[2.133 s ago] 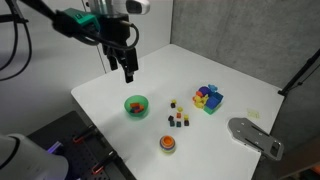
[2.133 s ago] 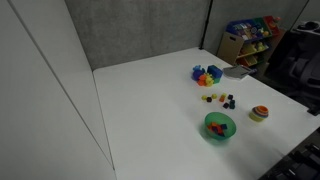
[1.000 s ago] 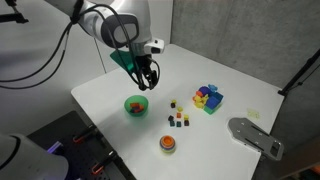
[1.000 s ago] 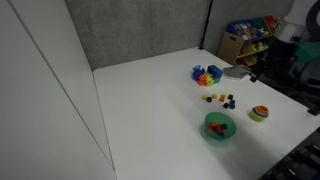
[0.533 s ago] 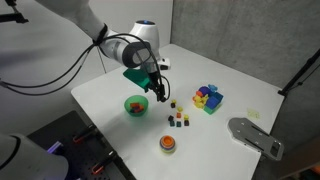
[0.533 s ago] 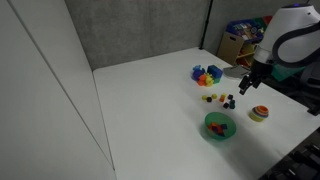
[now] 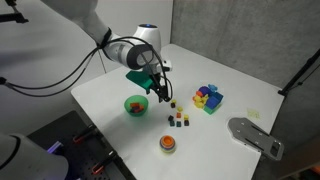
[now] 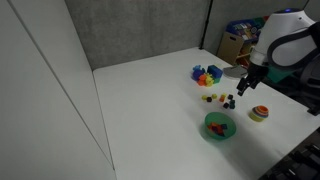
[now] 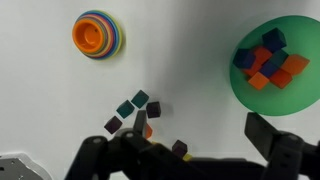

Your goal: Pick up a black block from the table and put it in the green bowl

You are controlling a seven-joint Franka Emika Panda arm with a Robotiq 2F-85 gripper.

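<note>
The green bowl [image 9: 276, 62] holds several blue and red cubes and sits at the right of the wrist view; it also shows in both exterior views [image 7: 136, 105] [image 8: 220, 126]. One black block [image 9: 179, 148] lies on the white table between my fingers, close to the left one. Another black block [image 9: 154, 109] lies beside teal cubes [image 9: 133, 102] and an orange cube. My gripper [image 9: 199, 128] [image 7: 160, 94] [image 8: 245, 88] is open and empty, hovering well above the cube group [image 7: 178, 118], right next to the bowl.
A rainbow-ringed orange dish [image 9: 98, 34] [image 7: 167, 144] sits beyond the cubes. The blue-yellow-red block cluster [image 7: 208, 98] [image 8: 207, 74] stands further back. A grey metal plate [image 7: 255, 136] lies at the table edge. Shelves with toys [image 8: 250, 38] stand behind the table.
My arm has come down from high above my side of the table toward the cube group beside the green bowl. In the last half second it moved only slightly. The jaws stay open.
</note>
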